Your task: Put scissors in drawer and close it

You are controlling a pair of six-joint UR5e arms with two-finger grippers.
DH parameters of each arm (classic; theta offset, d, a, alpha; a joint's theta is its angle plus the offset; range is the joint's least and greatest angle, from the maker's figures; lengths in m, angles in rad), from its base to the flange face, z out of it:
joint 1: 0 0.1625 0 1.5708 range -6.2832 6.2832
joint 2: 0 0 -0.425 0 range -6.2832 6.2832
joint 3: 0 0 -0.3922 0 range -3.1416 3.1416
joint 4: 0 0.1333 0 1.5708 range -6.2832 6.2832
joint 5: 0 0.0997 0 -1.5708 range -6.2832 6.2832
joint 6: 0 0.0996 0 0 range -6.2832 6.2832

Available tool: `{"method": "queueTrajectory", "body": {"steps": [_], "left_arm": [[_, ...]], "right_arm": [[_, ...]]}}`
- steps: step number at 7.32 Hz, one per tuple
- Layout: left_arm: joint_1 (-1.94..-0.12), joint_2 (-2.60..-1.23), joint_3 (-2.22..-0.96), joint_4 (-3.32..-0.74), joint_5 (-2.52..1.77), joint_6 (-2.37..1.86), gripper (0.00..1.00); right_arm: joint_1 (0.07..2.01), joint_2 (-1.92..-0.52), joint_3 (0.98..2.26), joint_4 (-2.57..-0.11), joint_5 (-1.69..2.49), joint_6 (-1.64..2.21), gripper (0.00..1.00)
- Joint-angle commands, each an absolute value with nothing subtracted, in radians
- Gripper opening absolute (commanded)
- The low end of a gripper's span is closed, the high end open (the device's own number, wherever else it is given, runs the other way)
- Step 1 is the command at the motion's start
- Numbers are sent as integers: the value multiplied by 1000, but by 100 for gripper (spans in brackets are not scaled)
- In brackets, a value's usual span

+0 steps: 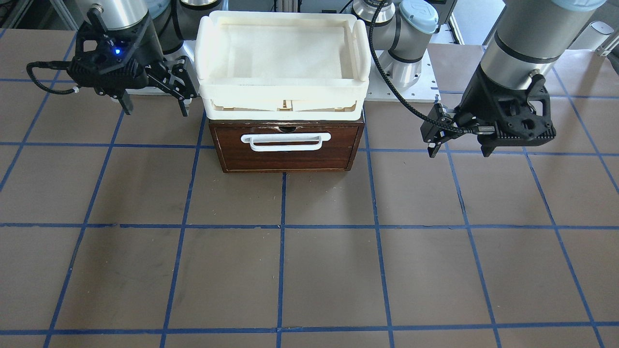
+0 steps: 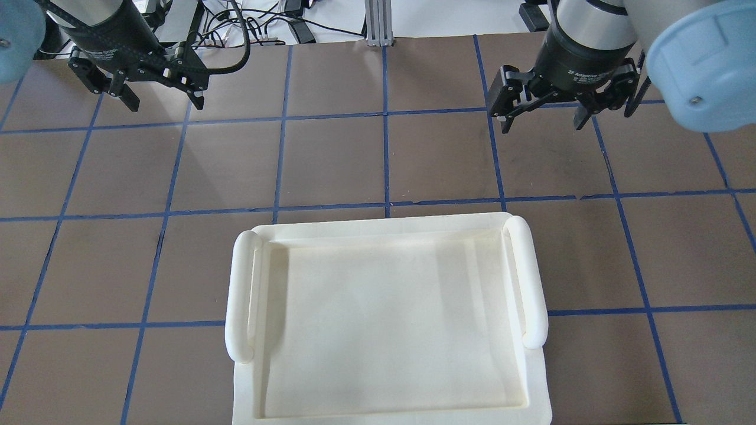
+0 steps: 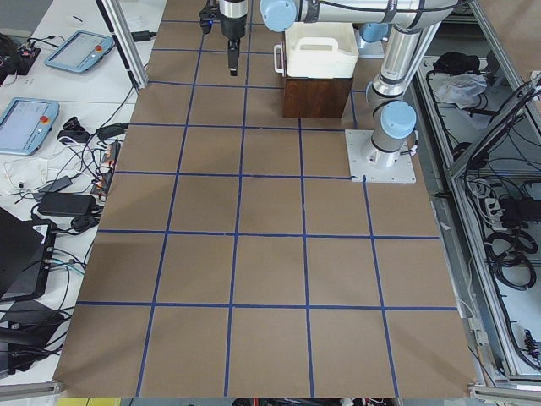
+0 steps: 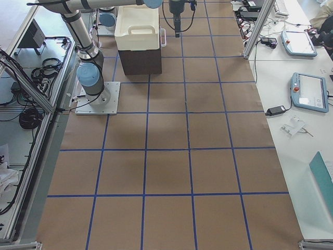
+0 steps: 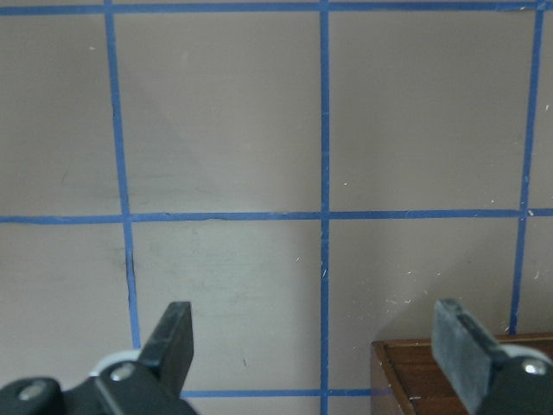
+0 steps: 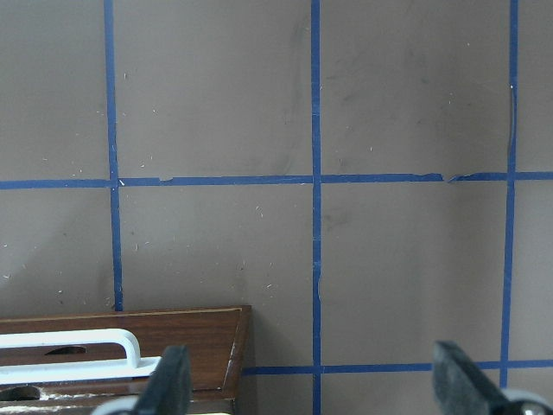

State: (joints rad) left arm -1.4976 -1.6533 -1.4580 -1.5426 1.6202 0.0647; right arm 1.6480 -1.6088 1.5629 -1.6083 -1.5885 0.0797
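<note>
The drawer (image 1: 285, 157) has a dark reddish-brown front, a white bar handle (image 1: 285, 141) and a chipped top edge. Its front sits flush with its wooden box, so it is shut. The scissors show in no view. My left gripper (image 1: 458, 151) is open and empty, high above the table beside the drawer box; it also shows in the overhead view (image 2: 165, 105). My right gripper (image 1: 154, 108) is open and empty on the box's other side, and shows in the overhead view (image 2: 543, 125). The left wrist view shows a corner of the box (image 5: 415, 372); the right wrist view shows the front (image 6: 199, 337).
A cream-white plastic tray (image 1: 283, 92) sits on top of the drawer box and hides it in the overhead view (image 2: 239, 295). The table is brown with a blue tape grid. The robot bases stand behind the box. Side tables with tablets stand across the table from the robot bases.
</note>
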Motion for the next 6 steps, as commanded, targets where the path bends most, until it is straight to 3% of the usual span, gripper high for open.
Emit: {"method": "queueTrajectory", "body": {"steps": [1,6], "left_arm": [[-1499,-1622,-1480,-1543,1631,63,100],[-1494,-1592,-1525,-1536,1575,54,100]], "right_arm": [[1647,-1609,1562,-1609,-1591,74,100],[1649,-1609,1563,-1609,-1586,72,100]]}}
